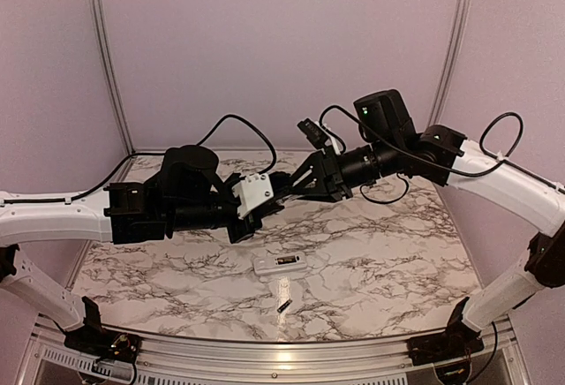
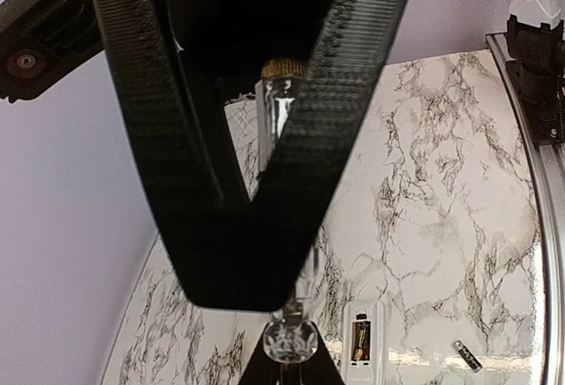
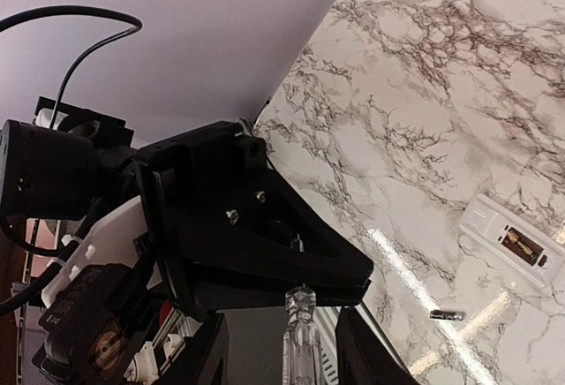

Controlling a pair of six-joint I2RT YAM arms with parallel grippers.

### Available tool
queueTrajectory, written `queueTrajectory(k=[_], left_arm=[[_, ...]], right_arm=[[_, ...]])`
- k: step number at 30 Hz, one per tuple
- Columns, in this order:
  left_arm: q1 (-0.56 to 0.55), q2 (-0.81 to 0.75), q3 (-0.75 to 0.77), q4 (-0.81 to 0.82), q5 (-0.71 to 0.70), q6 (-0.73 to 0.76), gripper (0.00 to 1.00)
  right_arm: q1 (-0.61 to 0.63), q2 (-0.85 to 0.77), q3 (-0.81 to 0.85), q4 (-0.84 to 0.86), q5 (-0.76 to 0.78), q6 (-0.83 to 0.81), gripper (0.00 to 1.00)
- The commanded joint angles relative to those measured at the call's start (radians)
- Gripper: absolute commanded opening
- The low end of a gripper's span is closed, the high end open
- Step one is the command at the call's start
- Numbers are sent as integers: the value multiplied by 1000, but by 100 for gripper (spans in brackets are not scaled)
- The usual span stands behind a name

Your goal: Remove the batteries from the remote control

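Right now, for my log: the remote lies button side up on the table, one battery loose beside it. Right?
No. The remote lies with its open battery recess up, as the right wrist view shows; one battery does lie loose beside it on the table.

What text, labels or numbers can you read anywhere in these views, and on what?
No text is legible in any view.
On the small white oblong plastic remote control, open recess: gold-and-dark marks, too blurred to read.
On the loose tiny dark cylindrical battery: nothing readable, too small.
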Motion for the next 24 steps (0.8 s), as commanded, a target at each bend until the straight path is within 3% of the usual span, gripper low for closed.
queueTrajectory(k=[1,8,24], left_arm=[[-5,6,10,19,-9,-23,0],[-5,6,8,13,-6,-35,0],[-6,-21,1,-12,-6,-35,0]], right_arm=[[12,-19,1,-23,1,14,40],[21,2,2,-10,-3,22,32],[44,30,7,0,11,30,28]])
